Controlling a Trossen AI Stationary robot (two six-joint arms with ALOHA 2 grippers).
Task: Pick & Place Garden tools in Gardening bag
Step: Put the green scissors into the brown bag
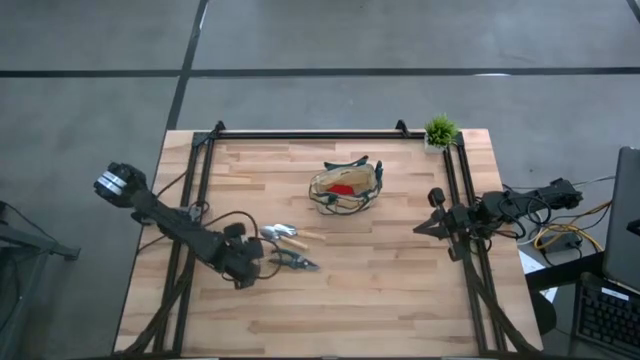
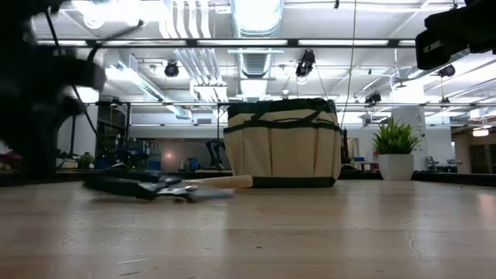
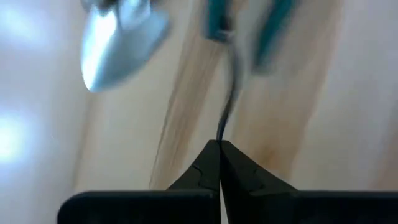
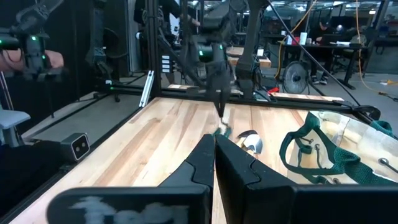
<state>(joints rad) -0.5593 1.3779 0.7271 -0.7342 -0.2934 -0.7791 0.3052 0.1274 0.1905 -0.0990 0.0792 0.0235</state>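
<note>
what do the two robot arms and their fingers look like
Both arms are dark, slim and jointed. The left arm has a pale round cap at its outer end and thin black cable looping beside it. The right arm carries black cabling along its links. The left gripper and right gripper each have two matte black fingers that taper to narrow wedge tips.
</note>
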